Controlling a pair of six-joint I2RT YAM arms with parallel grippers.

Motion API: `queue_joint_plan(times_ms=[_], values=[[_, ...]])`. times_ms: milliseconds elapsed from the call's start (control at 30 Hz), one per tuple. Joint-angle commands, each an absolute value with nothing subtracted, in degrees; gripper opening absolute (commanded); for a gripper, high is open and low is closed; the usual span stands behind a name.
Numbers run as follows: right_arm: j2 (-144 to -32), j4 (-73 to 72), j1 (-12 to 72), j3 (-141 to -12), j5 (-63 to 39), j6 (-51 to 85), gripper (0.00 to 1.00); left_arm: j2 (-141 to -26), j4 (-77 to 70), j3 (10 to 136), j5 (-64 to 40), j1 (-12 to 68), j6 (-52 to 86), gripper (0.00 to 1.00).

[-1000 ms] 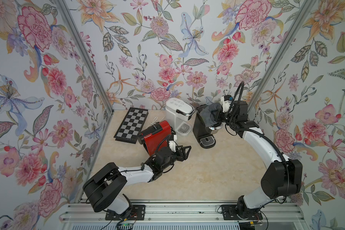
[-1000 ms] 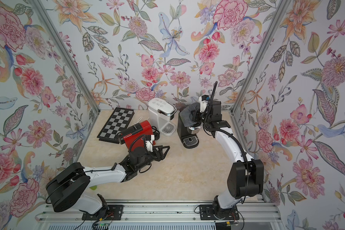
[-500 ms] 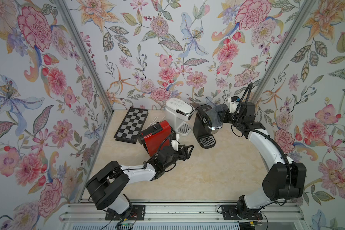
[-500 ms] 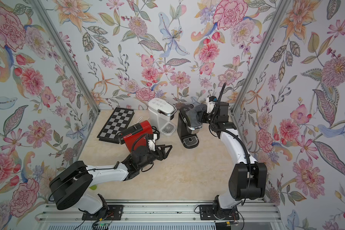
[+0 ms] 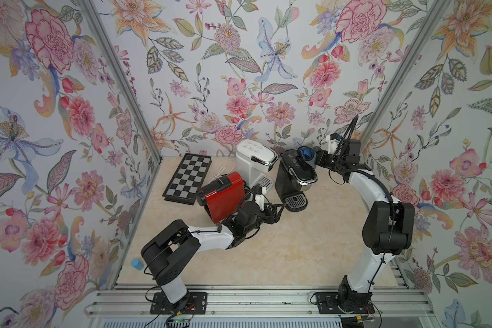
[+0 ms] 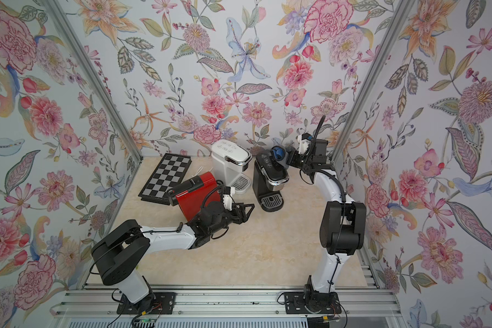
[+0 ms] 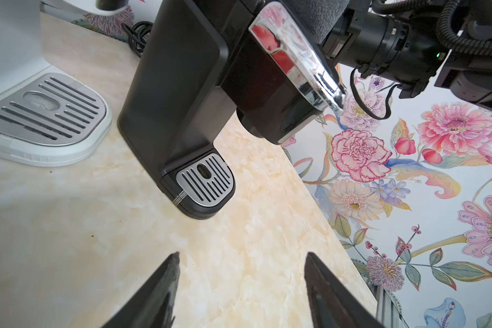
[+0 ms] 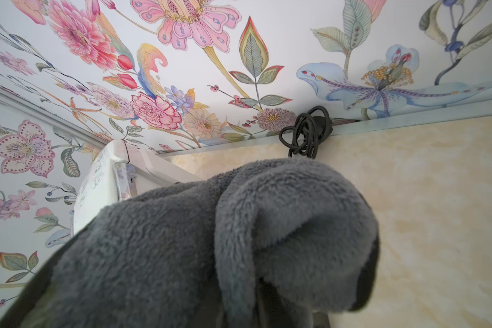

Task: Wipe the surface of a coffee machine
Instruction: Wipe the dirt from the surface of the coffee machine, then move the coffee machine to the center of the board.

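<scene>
In both top views I see the right pincer [image 5: 315, 159] clamped on a grey cloth [image 5: 307, 154], held against the rear top of the black coffee machine [image 5: 296, 170], right of frame centre. The left pincer [image 5: 279, 208] hovers near its drip tray [image 5: 295, 202].

Left wrist view: its jaws stand apart over bare table [image 7: 239, 227] (nothing between them).

Right wrist view: the cloth fills the lower frame and hides the right pincer from me.

Left fingers [image 7: 159, 289] spread, low; right arm [image 5: 365, 183] extended forward.
</scene>
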State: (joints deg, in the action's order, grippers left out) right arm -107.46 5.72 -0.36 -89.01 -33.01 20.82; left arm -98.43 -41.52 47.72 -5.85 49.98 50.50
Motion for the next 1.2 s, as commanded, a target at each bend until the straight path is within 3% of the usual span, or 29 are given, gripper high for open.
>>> queue_joint_plan(times_ms=[0, 267, 500, 767, 1000, 1167], values=[[-108.04, 6.24, 2.04, -89.42, -38.88, 20.34, 0.17, -100.26, -40.84, 49.82, -6.99, 50.79, 49.62, 0.70], [-119.09, -2.16, -0.63, -93.67, -47.02, 27.13, 0.17, -102.44, -38.25, 53.37, -6.53, 50.71, 48.18, 0.70], [-129.10, -25.17, -3.98, -95.79, -59.70, 43.62, 0.16, -107.40, -36.31, 59.95, -9.00, 50.29, 47.63, 0.70], [-137.67, -24.60, -1.57, -103.60, -66.54, 42.69, 0.17, -108.88, -35.51, 61.09, -9.69, 50.21, 48.08, 0.70], [-148.38, -41.68, -0.96, -111.65, -73.35, 60.05, 0.17, -107.45, -35.14, 58.88, -8.36, 50.01, 48.21, 0.70], [-152.09, -41.58, -0.03, -115.29, -77.26, 61.60, 0.18, -107.46, -36.21, 58.36, -8.52, 49.75, 48.66, 0.70]])
